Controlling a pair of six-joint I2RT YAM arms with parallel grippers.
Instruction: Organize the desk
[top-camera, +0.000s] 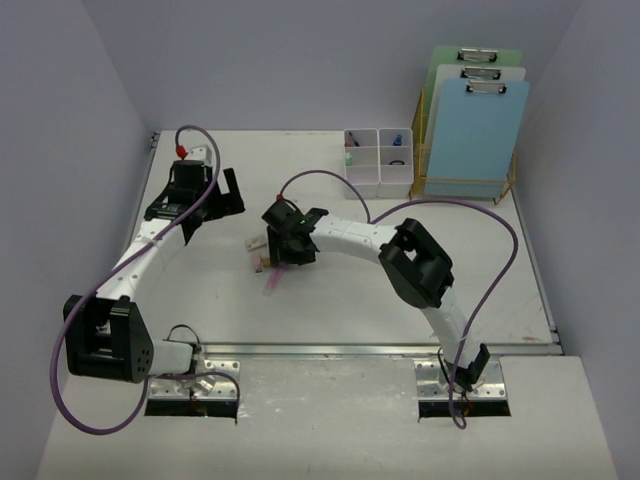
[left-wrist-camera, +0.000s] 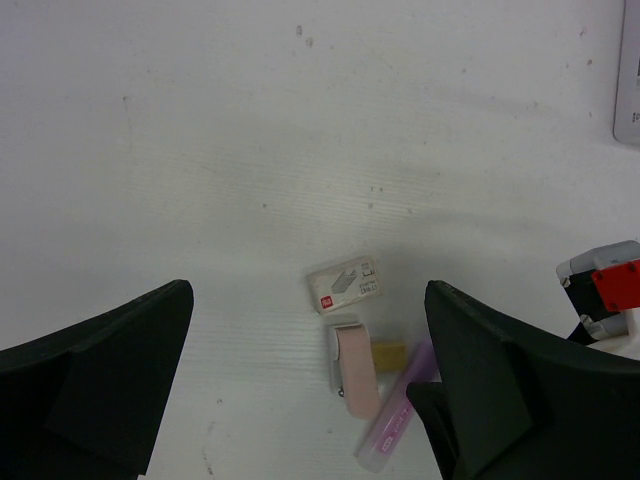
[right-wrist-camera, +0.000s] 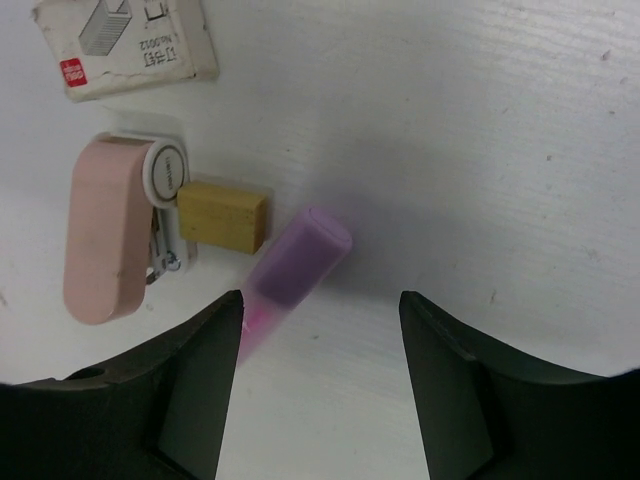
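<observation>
Across the scene, the white desk (top-camera: 330, 300), with a metal rail along its near edge. Near its middle, a small cluster: a purple highlighter (right-wrist-camera: 298, 258) lying at a slant, a tan block (right-wrist-camera: 222, 215) against a pink-and-white mini stapler (right-wrist-camera: 105, 235), and a staple box (right-wrist-camera: 125, 40) close by. Directly above the highlighter, the right gripper (right-wrist-camera: 320, 300), jaws apart and gripping nothing, one finger partly hiding the highlighter's end. Toward the far left, the left gripper (top-camera: 215, 205), jaws spread wide, empty, well apart from the cluster. At the back, a little right of the middle, a white organizer box (top-camera: 380, 160), and just right of it a gold rack (top-camera: 470, 185) with clipboards.
</observation>
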